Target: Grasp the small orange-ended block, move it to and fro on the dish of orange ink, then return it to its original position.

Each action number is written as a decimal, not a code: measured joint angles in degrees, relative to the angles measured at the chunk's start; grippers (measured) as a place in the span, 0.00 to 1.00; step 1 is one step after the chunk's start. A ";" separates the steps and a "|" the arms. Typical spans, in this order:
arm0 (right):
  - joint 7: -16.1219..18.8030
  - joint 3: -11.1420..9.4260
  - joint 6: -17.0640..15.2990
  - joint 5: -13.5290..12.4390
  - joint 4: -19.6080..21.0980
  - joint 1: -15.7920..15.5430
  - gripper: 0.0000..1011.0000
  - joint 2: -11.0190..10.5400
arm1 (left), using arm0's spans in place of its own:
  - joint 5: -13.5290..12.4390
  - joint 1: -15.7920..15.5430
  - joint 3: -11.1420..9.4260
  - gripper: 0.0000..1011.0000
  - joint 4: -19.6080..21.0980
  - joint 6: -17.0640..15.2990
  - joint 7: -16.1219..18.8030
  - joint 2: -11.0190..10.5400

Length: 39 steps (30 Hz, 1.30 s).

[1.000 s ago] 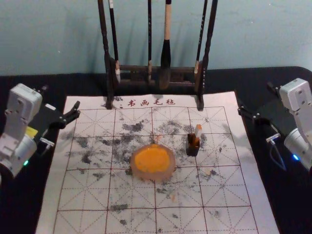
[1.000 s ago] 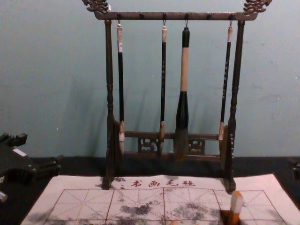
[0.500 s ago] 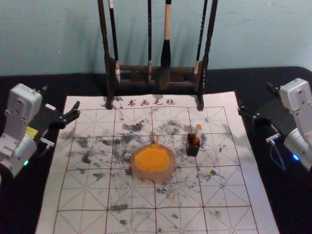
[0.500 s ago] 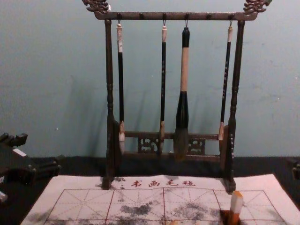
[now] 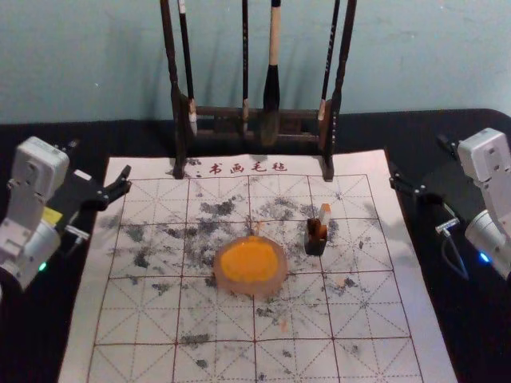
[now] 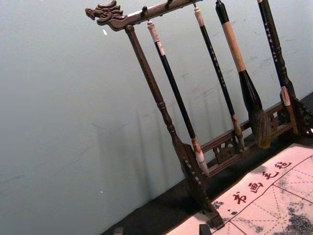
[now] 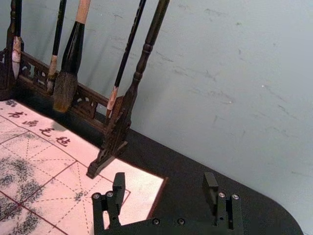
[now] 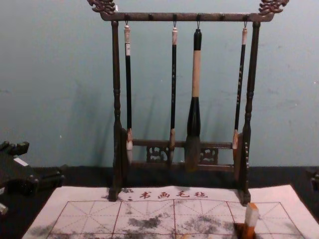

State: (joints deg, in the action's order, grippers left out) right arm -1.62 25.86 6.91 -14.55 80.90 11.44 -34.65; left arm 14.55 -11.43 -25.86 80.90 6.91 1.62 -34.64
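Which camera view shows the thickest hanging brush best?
The chest view: the thickest brush hangs there whole, loop to bristles. The head view crops its top; the left wrist view shows it slanted; the right wrist view shows its lower handle and bristles.

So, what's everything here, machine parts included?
Small orange-ended block: one, white, in holder
Boxy holder: one, black, right of dish
Round dish: one, pinkish, on mat, holding orange ink
Gridded mat: one, white, on table
Table: one, black, underneath
Wooden rack: one, dark brown, mat's far edge
Hanging brushes: four, mostly black, on rack
Wall: one, blue-green, behind
Arms: two, mostly white, either side
Left gripper: one, black, left side, jaws open
Right gripper: one, black, right side, jaws open
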 joint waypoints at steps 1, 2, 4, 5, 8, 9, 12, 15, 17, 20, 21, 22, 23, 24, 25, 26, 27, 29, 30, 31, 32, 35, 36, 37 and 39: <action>0.00 0.00 0.00 0.00 0.00 0.00 0.99 0.00 | 0.00 0.00 0.00 0.99 0.00 0.00 0.00 0.00; 0.00 0.00 0.00 0.00 0.00 0.00 0.99 0.00 | 0.00 0.00 0.00 0.99 0.00 0.00 0.00 0.00; 0.00 0.00 0.00 0.00 0.00 0.00 0.99 0.00 | 0.00 0.00 0.00 0.99 0.00 0.00 0.00 0.00; 0.00 0.00 0.00 0.00 0.00 0.00 0.99 0.00 | 0.00 0.00 0.00 0.99 0.00 0.00 0.00 0.00; 0.00 0.00 0.00 0.00 0.00 0.00 0.99 0.00 | 0.00 0.00 0.00 0.99 0.00 0.00 0.00 0.00; 0.00 0.00 0.00 0.00 0.00 0.00 0.99 0.00 | 0.00 0.00 0.00 0.99 0.00 0.00 0.00 0.00; 0.00 0.00 0.00 0.00 0.00 -0.01 0.99 0.00 | 0.00 0.00 0.00 0.99 0.00 0.00 0.00 0.00; 0.18 -0.11 0.00 0.00 0.09 -0.14 0.99 -0.01 | 0.00 0.00 0.00 0.99 0.00 0.00 0.00 0.00; 0.81 -0.25 -0.18 -0.21 0.55 -0.57 0.99 -0.08 | 0.00 0.00 0.00 0.99 0.00 0.00 0.00 0.00; 2.30 -0.75 -1.29 -1.41 2.18 -1.96 0.99 -0.35 | 0.00 0.00 0.00 0.99 0.00 0.00 0.00 0.00; 2.71 -0.89 -1.71 -1.83 2.68 -2.38 0.99 -0.41 | 0.00 0.00 0.00 0.99 0.00 0.00 0.00 0.00; 3.42 -1.17 -2.43 -2.66 3.72 -3.21 0.99 -0.53 | 0.00 0.00 0.00 0.99 0.00 0.00 0.00 0.00; 3.80 -1.35 -2.81 -3.15 4.43 -3.75 0.99 -0.60 | 0.00 0.00 0.00 0.99 0.00 0.00 0.00 0.00; 4.15 -1.49 -3.21 -3.63 5.13 -4.28 0.99 -0.69 | 0.00 0.00 0.00 0.99 0.00 0.00 0.00 0.00; 4.78 -1.80 -4.18 -4.56 6.64 -5.45 0.99 -0.88 | 0.00 0.00 0.00 0.99 0.00 0.00 0.00 0.00; 5.06 -1.94 -4.72 -5.02 7.47 -6.03 0.99 -0.96 | 0.00 0.00 0.00 0.99 0.00 0.00 0.00 0.00; 5.36 -2.08 -5.28 -5.47 8.27 -6.62 0.99 -1.08 | 0.00 0.00 0.00 0.99 0.00 0.00 0.00 0.00; 6.30 -2.45 -6.78 -6.73 10.43 -8.20 0.99 -1.33 | 0.00 0.00 0.00 0.99 0.00 0.00 0.00 0.00; 6.65 -2.51 -7.23 -7.13 11.07 -8.70 0.99 -1.41 | 0.00 0.00 0.00 0.99 0.00 0.00 0.00 0.00; 7.02 -2.55 -7.68 -7.50 11.78 -9.12 0.99 -1.47 | 0.00 0.00 0.00 0.99 0.00 0.00 0.00 0.00; 7.69 -2.56 -8.43 -8.04 12.88 -9.84 0.99 -1.52 | 0.00 0.00 0.00 0.99 0.00 0.00 0.00 0.00; 9.10 -2.41 -10.22 -9.11 14.62 -10.76 0.99 -1.31 | 0.00 0.00 0.00 0.99 0.00 0.00 0.00 0.00; 9.44 -2.31 -10.63 -9.26 14.88 -10.85 0.99 -1.15 | 0.00 0.00 0.00 0.99 0.00 0.00 0.00 0.00; 9.92 -2.10 -11.36 -9.47 15.27 -10.87 0.99 -0.67 | 0.00 0.00 0.00 0.99 0.00 0.00 0.00 0.00; 10.24 -1.88 -12.03 -9.54 15.42 -10.80 0.99 -0.17 | 0.00 0.00 0.00 0.99 0.00 0.00 0.00 0.00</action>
State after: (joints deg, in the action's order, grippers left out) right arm 8.62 23.98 -5.12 -24.09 96.32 0.64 -34.81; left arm 14.55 -11.43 -25.86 80.90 6.91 1.62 -34.64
